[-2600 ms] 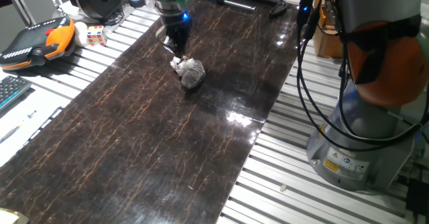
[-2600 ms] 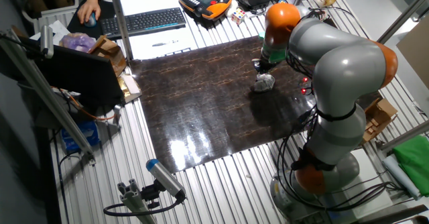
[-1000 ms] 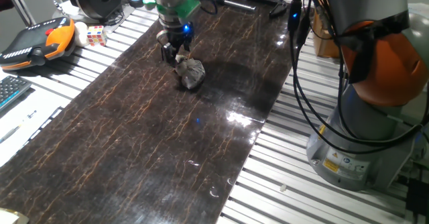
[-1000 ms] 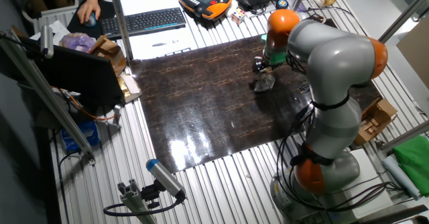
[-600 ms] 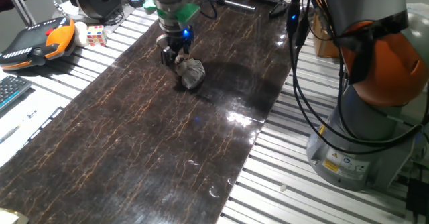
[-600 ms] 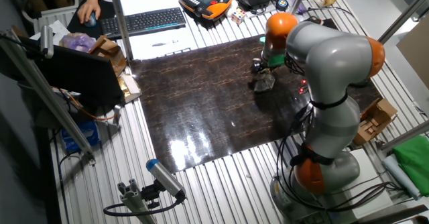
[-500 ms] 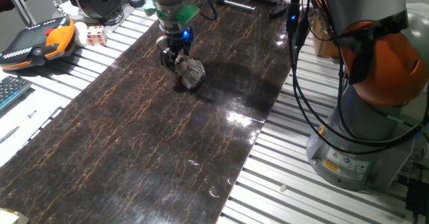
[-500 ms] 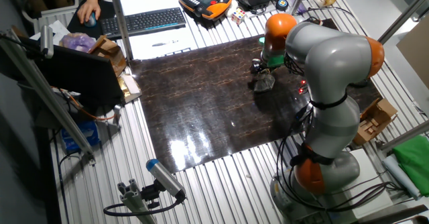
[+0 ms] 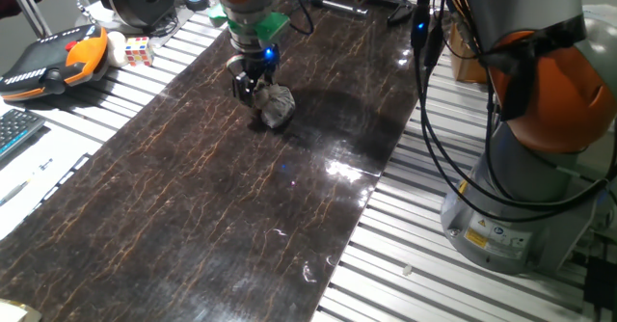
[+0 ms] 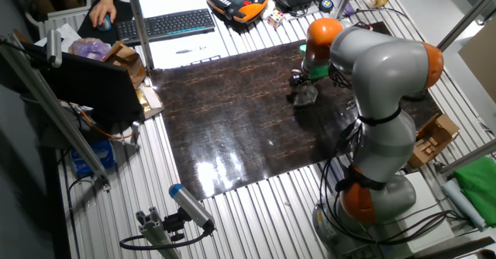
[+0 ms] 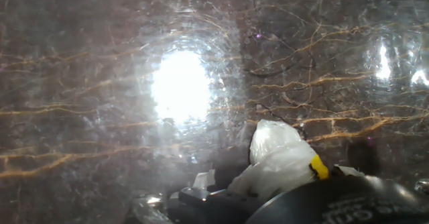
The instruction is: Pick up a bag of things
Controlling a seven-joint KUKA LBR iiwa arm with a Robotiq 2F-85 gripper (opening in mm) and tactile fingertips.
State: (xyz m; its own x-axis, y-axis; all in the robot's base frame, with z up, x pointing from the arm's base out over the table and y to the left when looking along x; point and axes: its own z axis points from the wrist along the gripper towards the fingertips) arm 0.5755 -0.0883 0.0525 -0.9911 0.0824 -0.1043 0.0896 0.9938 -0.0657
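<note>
on the dark marbled counter (image 9: pixel 193 197), near its far end, the bag of things (image 9: pixel 277 106) lies touching the tip of the pincer (image 9: pixel 253 88). from one fixed view i see the bag's bulk on the side of the pincer toward the robot base, its neck end reaching in at the fingers. the hand view shows a whitish fold of the bag (image 11: pixel 278 160) close against the hand. i cannot tell whether the fingers have closed on it. i judge the lift depends on that neck sitting between them.
</note>
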